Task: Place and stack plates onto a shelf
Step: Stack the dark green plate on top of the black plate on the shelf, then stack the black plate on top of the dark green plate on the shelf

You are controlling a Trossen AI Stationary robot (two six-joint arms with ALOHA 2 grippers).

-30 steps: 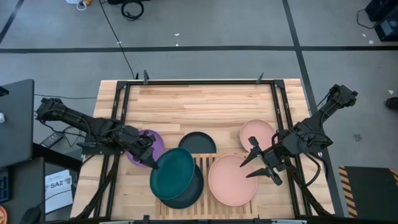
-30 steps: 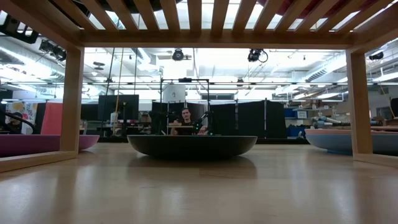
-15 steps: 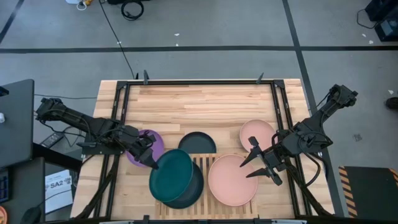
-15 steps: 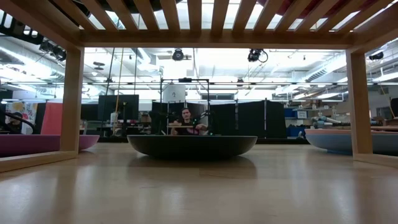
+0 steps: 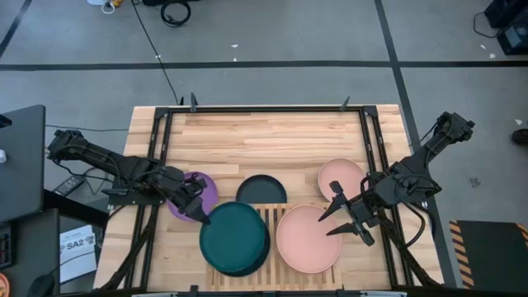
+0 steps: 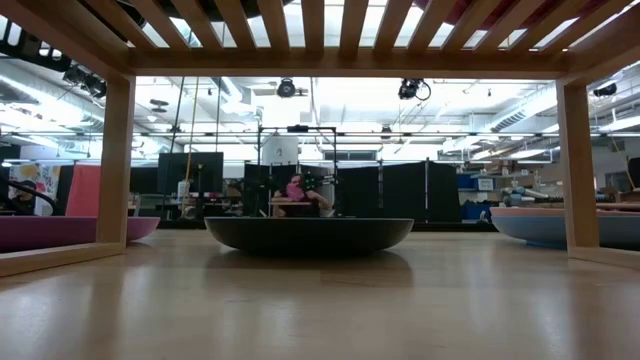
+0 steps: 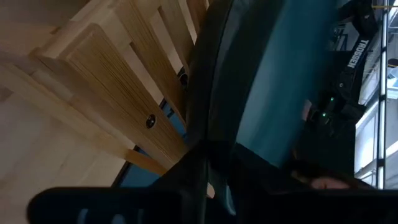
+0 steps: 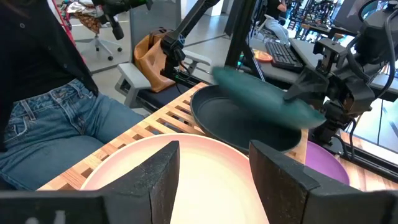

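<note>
The left gripper (image 5: 200, 214) is letting go of the rim of a teal plate (image 5: 234, 237), a round matte dish with a low rim. It sits over a dark grey plate (image 8: 239, 121) on the left end of the shelf (image 5: 271, 216), at the table's near edge. A large pale pink plate (image 5: 308, 238) lies on the shelf's right end. The right gripper (image 5: 340, 219) hangs over that plate's right rim, fingers spread, holding nothing. Purple (image 5: 198, 189), grey (image 5: 261, 189) and small pink (image 5: 341, 176) plates rest on the table (image 5: 264, 140) behind the shelf.
</note>
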